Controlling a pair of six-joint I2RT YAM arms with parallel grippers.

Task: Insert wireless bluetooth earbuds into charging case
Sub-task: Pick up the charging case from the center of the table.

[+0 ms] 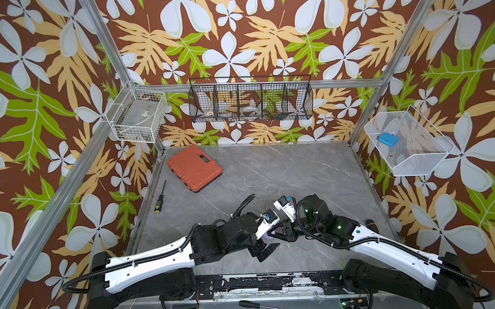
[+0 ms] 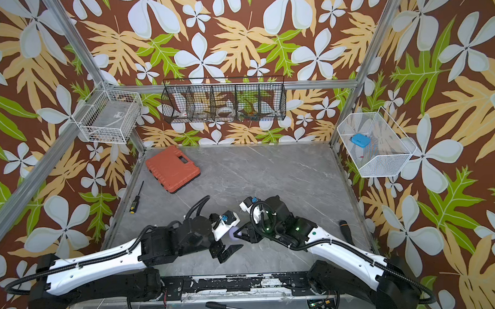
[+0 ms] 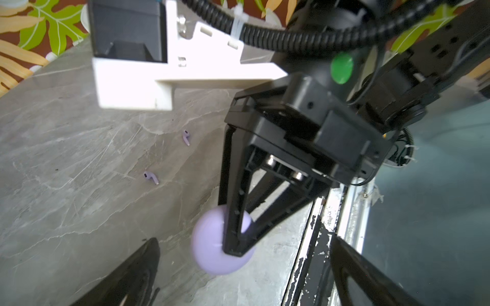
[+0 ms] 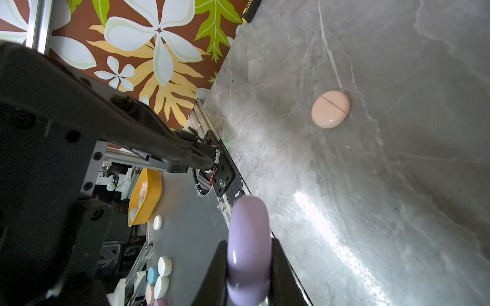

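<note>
Grey marble-look worktop. Orange ribbed plastic tool case lies at its far left corner, clear of the work. Both arms meet near the middle of the front edge.

Right jaws: pinching the round glossy lavender charging case across its two flat faces. It stands on edge, above the worktop just inside the front edge. No gap shows at its rim, so it is probably shut.

Left jaws: spread wide, empty, just beside the held case.

Round pale pink case: flat on the worktop, closed, well apart. Which edge it lies near is unclear.

Two small stemmed lavender earbuds: loose on the worktop, near each other, not touching. No pink earbuds in view.

Likely step: open the lavender case.
- Hold it firm, since the glossy shell could slip or swivel.
- Turn the seam toward the left jaws before prying.
</note>
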